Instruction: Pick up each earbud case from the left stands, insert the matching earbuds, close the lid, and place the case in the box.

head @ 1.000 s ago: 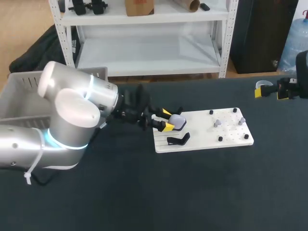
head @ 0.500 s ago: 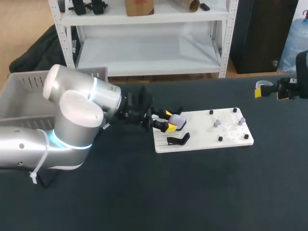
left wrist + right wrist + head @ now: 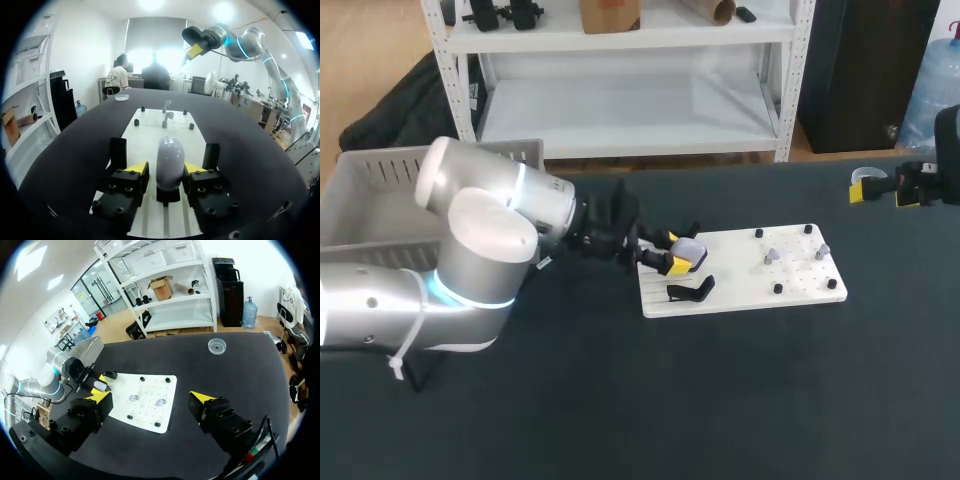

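The left gripper sat at the near end of the white board, its 2 yellow fingertips flanking the pale earbud case, which rested on its black stand at the board's left end. The jaws were parted: a thin gap showed on at least 1 side of the case, so nothing was clamped yet. The case lay squarely between the fingers, neither ahead nor off to a side, and its long axis appeared to run along them, away from the wrist, so the narrow sides faced the pads. Closing straight in looked like all the grasp called for. A 2nd stand stood just beside it, nearer the table's front, with no case on it. The 2 earbuds sat further along the board. The right gripper hung wide apart and empty, well off at the table's far right, so the left arm was plainly nearer. The grey box waited behind that arm.
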Tool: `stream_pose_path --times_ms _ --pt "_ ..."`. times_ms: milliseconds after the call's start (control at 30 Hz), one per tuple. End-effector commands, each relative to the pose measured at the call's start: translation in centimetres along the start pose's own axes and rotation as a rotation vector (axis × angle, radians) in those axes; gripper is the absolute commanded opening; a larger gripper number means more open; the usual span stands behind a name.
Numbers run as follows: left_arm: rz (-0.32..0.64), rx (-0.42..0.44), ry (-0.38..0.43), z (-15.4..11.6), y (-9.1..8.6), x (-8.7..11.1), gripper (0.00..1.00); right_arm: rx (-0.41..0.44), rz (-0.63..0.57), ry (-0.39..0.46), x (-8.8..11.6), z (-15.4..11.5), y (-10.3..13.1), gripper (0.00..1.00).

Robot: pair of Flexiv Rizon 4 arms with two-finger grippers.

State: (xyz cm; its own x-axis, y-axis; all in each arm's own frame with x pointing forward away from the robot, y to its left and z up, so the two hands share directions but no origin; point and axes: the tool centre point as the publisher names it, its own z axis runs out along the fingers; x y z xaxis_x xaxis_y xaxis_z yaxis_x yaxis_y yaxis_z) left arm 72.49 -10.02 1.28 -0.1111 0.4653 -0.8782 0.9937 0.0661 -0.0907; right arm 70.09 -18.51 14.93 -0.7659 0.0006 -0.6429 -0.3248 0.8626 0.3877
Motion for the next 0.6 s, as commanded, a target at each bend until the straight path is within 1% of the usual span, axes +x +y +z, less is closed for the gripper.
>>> stream_pose_path --times_ms 33,100,200,233,433,600 --pt "0.001 0.008 -0.004 0.3 0.2 0.1 0.27 -0.001 -0.001 0.001 0.0 0.0 0.0 1.00" --pt "0.001 0.011 -0.008 0.4 0.2 0.1 0.24 -0.001 -0.001 0.001 0.0 0.0 0.0 1.00" --pt "0.002 0.012 -0.011 0.4 0.0 0.0 0.03 -0.001 -0.001 0.001 0.0 0.0 0.0 1.00" --pt "0.003 0.013 -0.012 0.3 0.0 0.0 0.00 -0.001 -0.001 0.001 0.0 0.0 0.0 1.00" --pt "0.012 0.010 -0.028 -0.2 -0.4 -0.4 0.00 -0.001 -0.001 0.001 0.0 0.0 0.0 1.00" --pt "0.046 -0.013 -0.042 -1.5 -0.7 -1.5 0.00 -0.001 -0.001 0.001 0.0 0.0 0.0 1.00"
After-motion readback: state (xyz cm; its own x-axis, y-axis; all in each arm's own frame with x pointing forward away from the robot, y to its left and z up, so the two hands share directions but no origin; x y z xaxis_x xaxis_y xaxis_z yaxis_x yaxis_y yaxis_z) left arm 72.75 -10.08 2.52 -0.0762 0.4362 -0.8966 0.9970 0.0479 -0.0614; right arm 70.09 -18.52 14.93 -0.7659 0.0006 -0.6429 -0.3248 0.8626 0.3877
